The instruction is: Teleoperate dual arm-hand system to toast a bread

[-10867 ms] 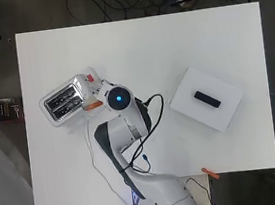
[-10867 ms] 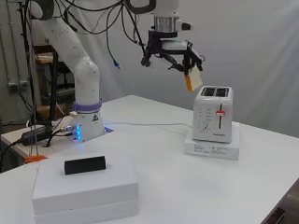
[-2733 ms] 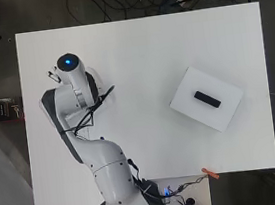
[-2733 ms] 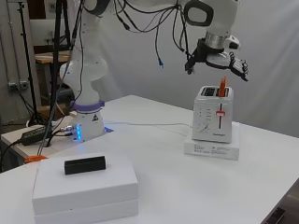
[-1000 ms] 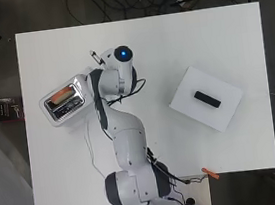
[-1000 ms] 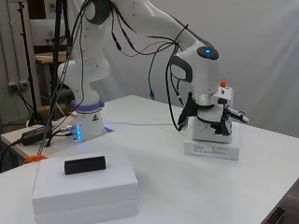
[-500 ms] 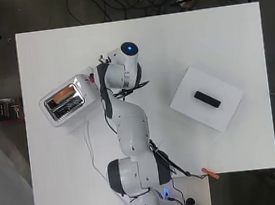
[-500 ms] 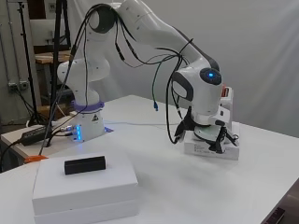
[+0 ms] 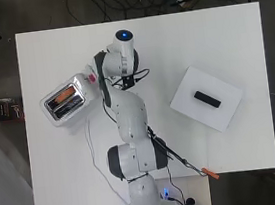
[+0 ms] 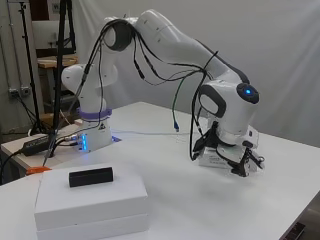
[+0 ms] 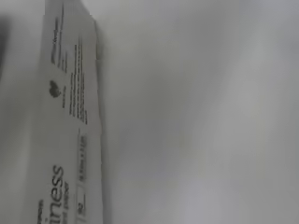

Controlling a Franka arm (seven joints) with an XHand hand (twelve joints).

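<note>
The silver toaster point(image 9: 65, 105) stands at the table's left on a flat white box point(image 10: 212, 159), with a slice of bread point(image 9: 66, 94) sunk low in one slot. In the side view the arm's wrist covers nearly all of the toaster point(image 10: 253, 136). The hand point(image 10: 246, 162) hangs low at the toaster's front, down by the flat box, its dark fingers spread and relaxed, holding nothing. The overhead view hides the hand under the arm. The wrist view is filled by the printed side of the flat box point(image 11: 65, 140) and bare table.
A larger white box point(image 9: 224, 114) with a small black block point(image 9: 207, 99) on it sits at the table's right, also seen in the side view point(image 10: 90, 200). Cables trail from the arm over the table point(image 9: 195, 40). An orange-tipped tool point(image 9: 212, 175) lies at the near edge.
The hand held the bread above the toaster, then the bread stood in the slot. Over the last second the hand has sunk from the toaster's top down its front to the base.
</note>
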